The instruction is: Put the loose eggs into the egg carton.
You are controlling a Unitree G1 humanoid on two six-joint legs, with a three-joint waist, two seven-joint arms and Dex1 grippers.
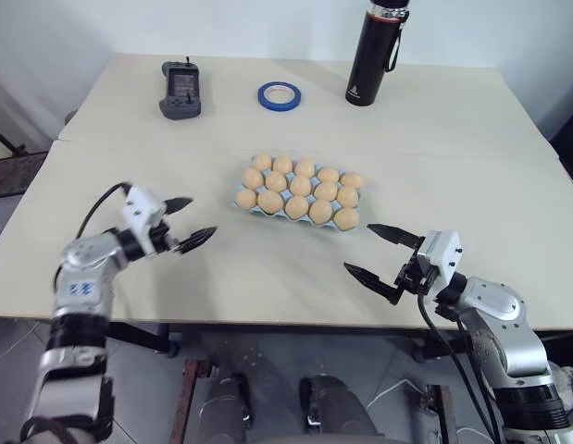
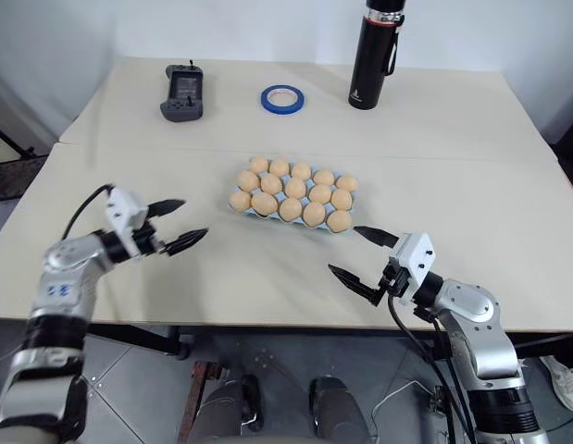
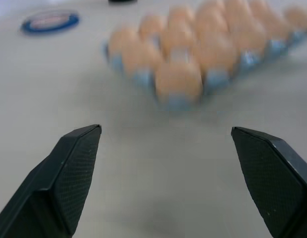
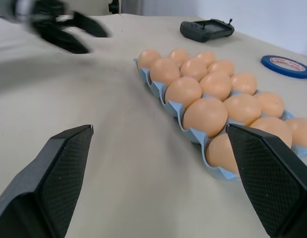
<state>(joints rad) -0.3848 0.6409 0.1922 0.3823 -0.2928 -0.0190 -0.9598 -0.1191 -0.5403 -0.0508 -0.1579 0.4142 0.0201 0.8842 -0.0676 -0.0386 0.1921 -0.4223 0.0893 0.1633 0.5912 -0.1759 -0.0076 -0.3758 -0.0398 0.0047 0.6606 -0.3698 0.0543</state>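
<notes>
Fifteen tan eggs (image 1: 298, 191), seemingly all cupped

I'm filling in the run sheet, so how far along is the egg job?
It looks finished. The egg carton holds three rows of five eggs, every visible cup filled, and no loose egg lies on the table. Nothing is in hand: the left gripper and right gripper are both open and empty, off to either side of the carton. I see nothing left to place.
</notes>
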